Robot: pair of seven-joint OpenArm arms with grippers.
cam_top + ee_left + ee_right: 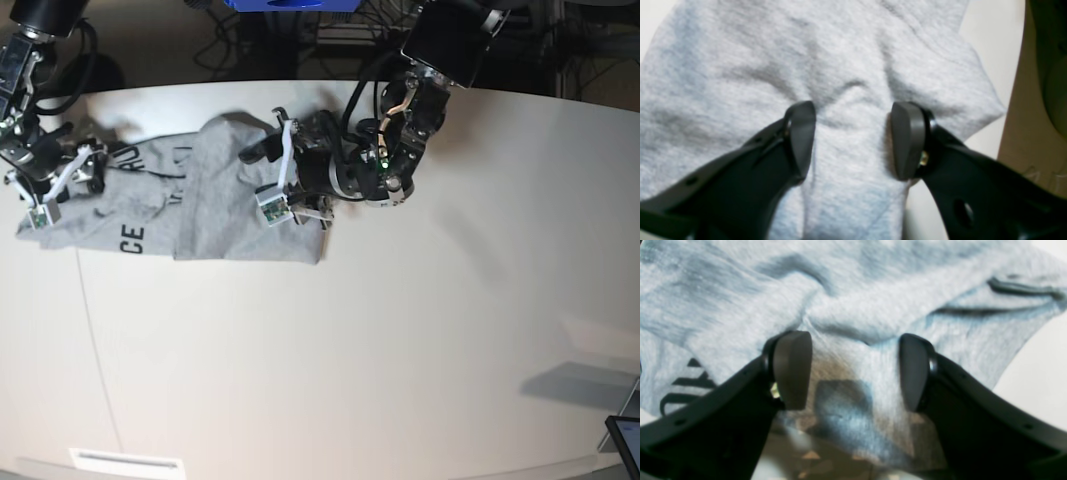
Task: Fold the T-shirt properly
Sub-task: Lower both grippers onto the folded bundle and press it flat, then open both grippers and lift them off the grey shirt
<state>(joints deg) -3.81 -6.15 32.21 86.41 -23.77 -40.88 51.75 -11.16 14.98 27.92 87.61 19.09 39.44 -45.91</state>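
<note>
Soft heathered cloth T-shirt (846, 66), matt black plastic left pincer (853, 140), smooth white table (400, 330).

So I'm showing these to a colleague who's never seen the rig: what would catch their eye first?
Probably the crumpled grey T-shirt at the far left of the white table, with black letters showing on its left part. Next, the two black arms bent over it: the left gripper open over plain fabric at the shirt's right end, the right gripper open over cloth at its left end.
</note>
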